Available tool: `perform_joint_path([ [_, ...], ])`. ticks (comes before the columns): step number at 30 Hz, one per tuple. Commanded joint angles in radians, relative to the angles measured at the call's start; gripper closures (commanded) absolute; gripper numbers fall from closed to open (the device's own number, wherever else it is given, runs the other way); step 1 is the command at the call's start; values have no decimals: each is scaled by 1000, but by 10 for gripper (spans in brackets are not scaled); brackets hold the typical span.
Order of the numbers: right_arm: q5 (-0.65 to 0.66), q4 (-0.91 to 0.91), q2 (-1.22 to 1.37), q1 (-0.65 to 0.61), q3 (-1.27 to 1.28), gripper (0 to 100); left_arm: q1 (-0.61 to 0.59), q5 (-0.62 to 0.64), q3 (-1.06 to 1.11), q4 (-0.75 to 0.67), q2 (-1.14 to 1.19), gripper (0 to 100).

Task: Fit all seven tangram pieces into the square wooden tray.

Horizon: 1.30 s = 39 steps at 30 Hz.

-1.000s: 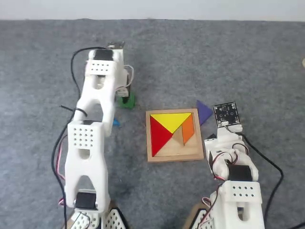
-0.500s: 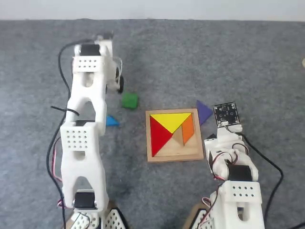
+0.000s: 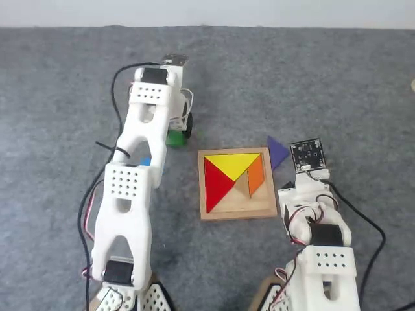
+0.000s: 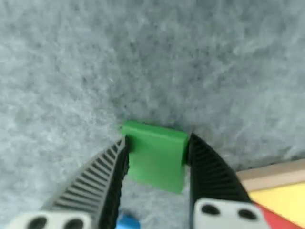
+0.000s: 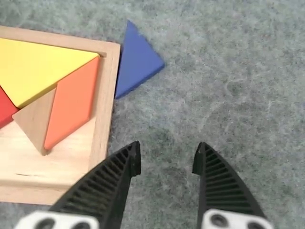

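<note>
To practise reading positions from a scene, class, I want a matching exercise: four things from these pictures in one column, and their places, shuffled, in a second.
Things
1. green square
2. yellow triangle
3. dark blue triangle
4. right gripper

Places
A. inside the wooden tray, along its far edge
B. open, above bare grey carpet
C. between the left gripper's fingers
D. lying outside the tray, by its right rim

Pairs: 1-C, 2-A, 3-D, 4-B

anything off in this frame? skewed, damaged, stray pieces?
Nothing damaged or spilled. Three pieces are outside the wooden tray: the blue triangle against its outer rim, the green square between the left gripper's jaws, and a light-blue piece partly under that arm.
</note>
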Motion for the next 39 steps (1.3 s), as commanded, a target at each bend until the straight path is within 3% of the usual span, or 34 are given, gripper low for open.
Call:
perform_joint_path([
  [1, 12, -22, -18, -5, -8, 809, -12, -41, 15, 40, 32, 813],
  [9, 12, -22, -18, -5, -8, 809, -5, -94, 225, 37, -81, 813],
  [27, 12, -22, -18, -4, -8, 809, -190, -238, 226, 38, -100, 927],
  [39, 12, -22, -19, -2, -8, 809, -218, -279, 237, 38, -187, 988],
])
